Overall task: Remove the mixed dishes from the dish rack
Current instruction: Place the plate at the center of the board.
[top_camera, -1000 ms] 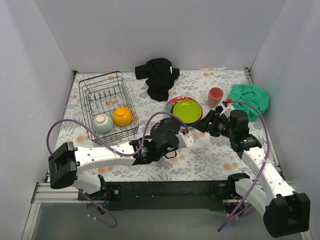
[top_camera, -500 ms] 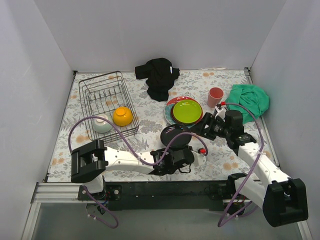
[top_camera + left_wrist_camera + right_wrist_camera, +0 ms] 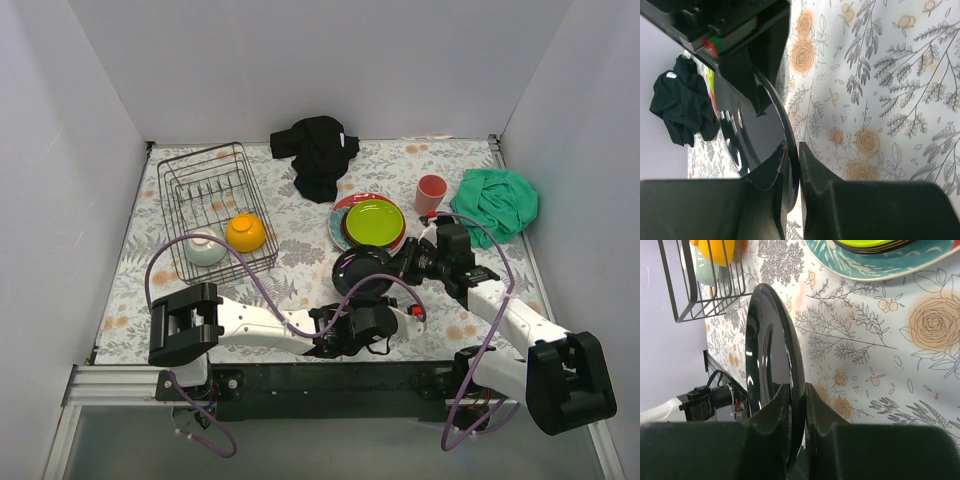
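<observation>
A black plate (image 3: 362, 270) is roughly level above the floral table, held by both grippers. My left gripper (image 3: 792, 145) is shut on its near rim from below. My right gripper (image 3: 797, 386) is shut on the right rim and shows in the top view (image 3: 400, 267) to the plate's right. The dish rack (image 3: 215, 205) at the left holds a white bowl (image 3: 205, 247) and an orange bowl (image 3: 245, 232). A green plate (image 3: 374, 217) tops a stack on a red-rimmed patterned plate (image 3: 338, 214). The pink-red cup (image 3: 431, 193) stands to the right of the stack.
A black cloth (image 3: 315, 152) lies at the back centre and a green cloth (image 3: 497, 200) at the back right. Purple cables (image 3: 240, 262) loop over the left arm. The rack's corner (image 3: 700, 310) lies left of the held plate in the right wrist view.
My left arm swung the black plate to the right and nearer. My right gripper moved left to it and closed on the rim.
</observation>
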`<state>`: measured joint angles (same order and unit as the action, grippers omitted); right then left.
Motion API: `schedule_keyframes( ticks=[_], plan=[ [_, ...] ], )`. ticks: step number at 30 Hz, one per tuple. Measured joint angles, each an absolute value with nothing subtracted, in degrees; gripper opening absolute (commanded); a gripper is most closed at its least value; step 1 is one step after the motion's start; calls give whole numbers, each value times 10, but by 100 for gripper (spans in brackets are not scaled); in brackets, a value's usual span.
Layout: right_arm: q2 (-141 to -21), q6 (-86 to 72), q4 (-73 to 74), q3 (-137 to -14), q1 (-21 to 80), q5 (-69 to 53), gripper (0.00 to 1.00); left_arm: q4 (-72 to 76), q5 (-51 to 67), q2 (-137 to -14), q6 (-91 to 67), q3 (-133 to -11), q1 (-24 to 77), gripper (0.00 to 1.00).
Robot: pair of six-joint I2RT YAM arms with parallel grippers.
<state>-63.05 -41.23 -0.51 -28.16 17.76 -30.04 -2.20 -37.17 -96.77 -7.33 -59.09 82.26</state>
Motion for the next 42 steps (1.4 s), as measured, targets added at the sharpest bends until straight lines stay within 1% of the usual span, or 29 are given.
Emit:
schedule_keyframes(
  ticks=[1,2,5,9,11,14,15,16,19,23,26,33,37,42],
  plan=[
    [-630,-424,-7,-282,178,-301,6,-16,-374,-971,-74,-590,823,8],
    [-628,-435,-8,-282,177,-300,3,-8,-377,-974,-74,-588,824,13],
    [-628,-448,-6,-282,177,-298,1,1,-381,-974,-77,-585,825,22],
    [-622,-427,-5,-284,180,-287,1,5,-384,-973,-84,-585,825,53],
    [-622,-415,1,-286,180,-271,1,5,-386,-967,-91,-585,824,61],
    [-624,-401,13,-299,177,-252,1,5,-385,-947,-102,-585,819,75],
    [-625,-398,16,-308,175,-248,1,4,-384,-938,-106,-585,817,77],
    [-628,-395,17,-317,173,-244,1,4,-381,-928,-113,-585,814,85],
    [-646,-388,17,-355,163,-235,1,-1,-369,-892,-138,-585,797,92],
    [-676,-385,16,-398,145,-222,1,-27,-343,-840,-189,-586,754,98],
    [-704,-385,16,-425,130,-215,1,-49,-315,-803,-243,-586,698,98],
    [-778,-386,16,-482,103,-203,1,-76,-246,-688,-375,-580,531,98],
    [-823,-386,15,-510,102,-198,6,-77,-228,-641,-432,-568,454,98],
    [-884,-385,15,-539,102,-196,11,-78,-245,-629,-474,-545,370,98]
  ],
)
